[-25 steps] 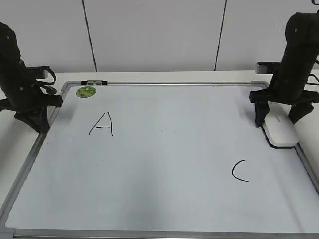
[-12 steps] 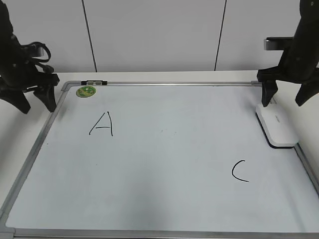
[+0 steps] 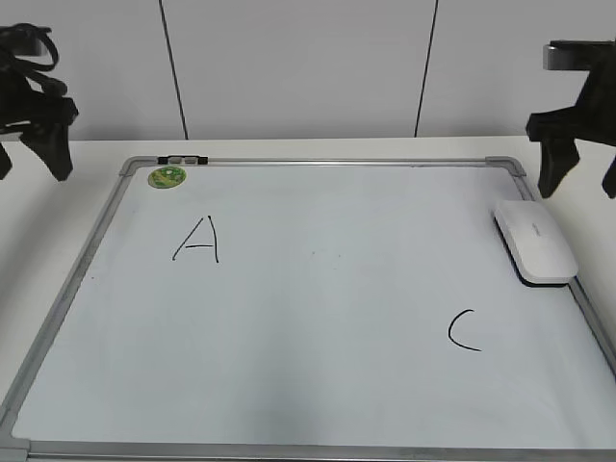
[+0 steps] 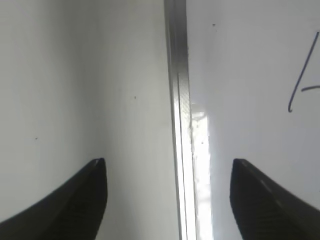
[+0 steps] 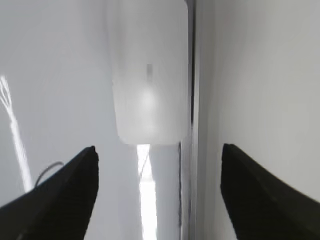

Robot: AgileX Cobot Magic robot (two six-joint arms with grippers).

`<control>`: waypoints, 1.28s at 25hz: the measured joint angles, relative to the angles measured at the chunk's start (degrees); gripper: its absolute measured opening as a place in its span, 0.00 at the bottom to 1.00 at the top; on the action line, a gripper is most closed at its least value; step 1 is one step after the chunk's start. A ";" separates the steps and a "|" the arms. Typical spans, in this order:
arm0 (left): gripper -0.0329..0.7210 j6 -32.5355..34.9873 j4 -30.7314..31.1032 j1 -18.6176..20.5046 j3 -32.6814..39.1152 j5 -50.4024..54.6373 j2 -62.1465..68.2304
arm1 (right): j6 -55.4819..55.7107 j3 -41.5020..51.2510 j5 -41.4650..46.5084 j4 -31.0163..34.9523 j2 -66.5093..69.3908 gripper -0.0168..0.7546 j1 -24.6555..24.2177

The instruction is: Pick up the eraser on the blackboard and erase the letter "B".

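The white eraser (image 3: pixel 535 241) lies on the right edge of the blackboard (image 3: pixel 318 327), a white board with a silver frame. My right gripper (image 3: pixel 580 181) is open and empty, raised above and behind the eraser. In the right wrist view the eraser (image 5: pixel 150 75) lies ahead of the open jaws (image 5: pixel 159 149), apart from them. My left gripper (image 3: pixel 31 159) is open and empty, raised off the board's far left corner. In the left wrist view its jaws (image 4: pixel 168 162) straddle the board's frame (image 4: pixel 177 75). No letter "B" shows on the board.
A black "A" (image 3: pixel 197 241) is written at the left and a black "C" (image 3: pixel 463 331) at the lower right. A round green sticker (image 3: pixel 166 177) and a small clip (image 3: pixel 183 159) sit at the far left corner. A white wall stands behind.
Both arms have risen and moved outward. My right gripper has lifted away from the eraser, which stays on the board. My left gripper has risen from the board's left frame.
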 joint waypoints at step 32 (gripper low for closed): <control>0.77 -1.86 7.65 -4.17 64.38 -12.01 -79.04 | 3.12 57.35 -11.98 -1.80 -65.61 0.74 8.71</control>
